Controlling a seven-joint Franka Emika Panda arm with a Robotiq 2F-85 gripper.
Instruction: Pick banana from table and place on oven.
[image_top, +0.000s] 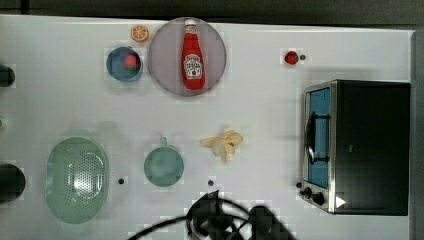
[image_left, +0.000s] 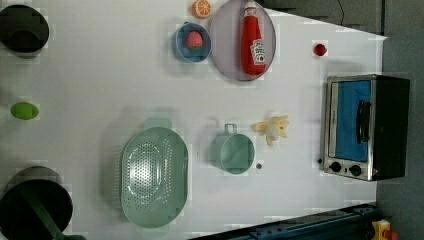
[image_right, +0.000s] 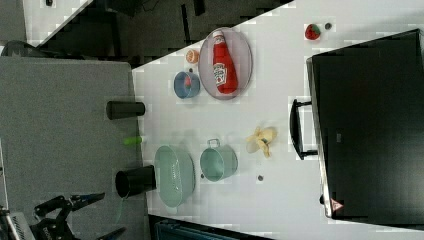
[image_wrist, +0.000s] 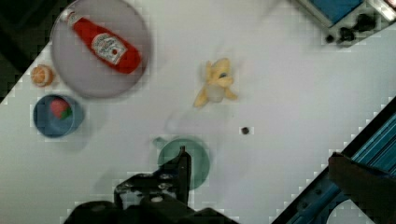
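- Gripper (image_wrist: 183, 161): fingers are standing released and grasping nothing; in the wrist view they are showing dark, hanging above the surface, one over the green cup (image_wrist: 183, 161), the other at the right edge.
- Banana (image_top: 224, 143): lying on the white surface (image_top: 260, 115), peeled open, pale flesh among yellow peel flaps. In the top view it is sitting at about 9 o'clock from the oven (image_top: 367, 147), well apart from it, and at about 2 o'clock from the green cup.
- Key relation: in the wrist view the banana (image_wrist: 215, 86) is lying toward 11 o'clock from the point between the fingers, well apart, with bare surface between. Its long axis is running there from about 7 o'clock to 1 o'clock, judged from the tapered tip.
- Judgement: the reach is calling for travel outward past the cup, then a descent with the fingers set across that long axis.
- Oven in the top view: black top facing up, blue glass door and handle facing the banana; the top is looking bare, free for the placing.
- Bystanders in the top view: ketchup bottle (image_top: 193, 55) on a grey plate (image_top: 165, 60), blue bowl (image_top: 122, 64), orange slice (image_top: 140, 33), green colander (image_top: 76, 179); all well apart from the banana.
- Hard to make out: the peel flaps are blurring the fruit's true outline; the arm (image_top: 225, 220) is cut off at the top view's 6 o'clock edge; the far finger is cut off at the wrist view's right edge.
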